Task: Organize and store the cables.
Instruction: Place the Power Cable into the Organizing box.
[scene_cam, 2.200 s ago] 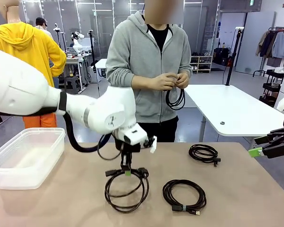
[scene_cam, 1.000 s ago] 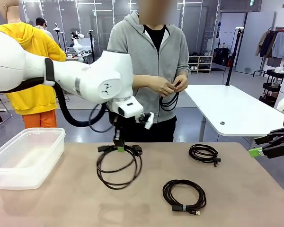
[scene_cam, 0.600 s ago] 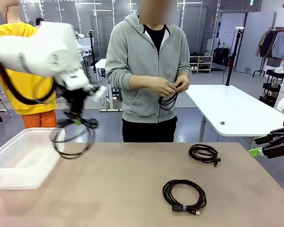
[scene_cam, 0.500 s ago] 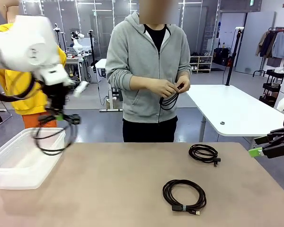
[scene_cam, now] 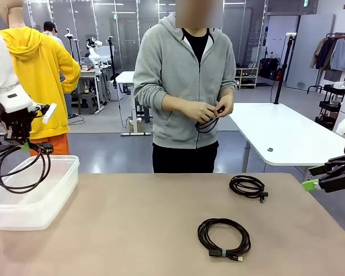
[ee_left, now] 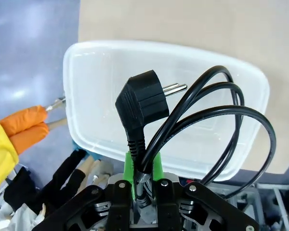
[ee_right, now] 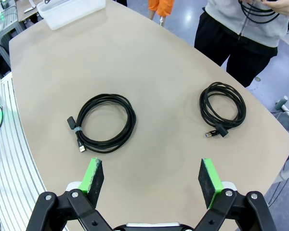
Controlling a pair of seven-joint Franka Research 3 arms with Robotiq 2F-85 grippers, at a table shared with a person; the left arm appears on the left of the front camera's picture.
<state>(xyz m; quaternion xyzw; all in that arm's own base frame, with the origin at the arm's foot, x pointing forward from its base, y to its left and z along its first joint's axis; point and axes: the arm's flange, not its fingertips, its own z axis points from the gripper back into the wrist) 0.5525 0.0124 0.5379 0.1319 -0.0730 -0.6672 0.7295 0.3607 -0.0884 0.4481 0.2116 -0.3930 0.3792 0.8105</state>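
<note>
Overall, one coiled cable (scene_cam: 18, 172) hangs over the tub (scene_cam: 60, 192), a clear plastic box at the left end of the worktop (scene_cam: 132, 230).

Left fingers (scene_cam: 25, 147): pressed together, green pads pinching the cord just below its plug (ee_left: 142, 103). The plug is black and angled, with a metal pin pointing sideways. The loops droop from the pinch above the tub's open top. Whether they touch its rim cannot be told.

Right fingers (ee_right: 93, 179): spread wide and holding nothing, poised above the worktop's edge far to the right of the tub.

Near cable (scene_cam: 223, 237): a flat coil on the worktop, well to the right of the tub, its plug ends lying at the coil's rim.

Far cable (scene_cam: 247, 186): a smaller flat coil, farther from the tub than the near cable and apart from it, on the person's side of the worktop.

Person's hands (scene_cam: 210, 109): held together at waist height, beyond the worktop and to the right of the tub, gripping a fourth cable (scene_cam: 207, 124) whose loops hang below them.
</note>
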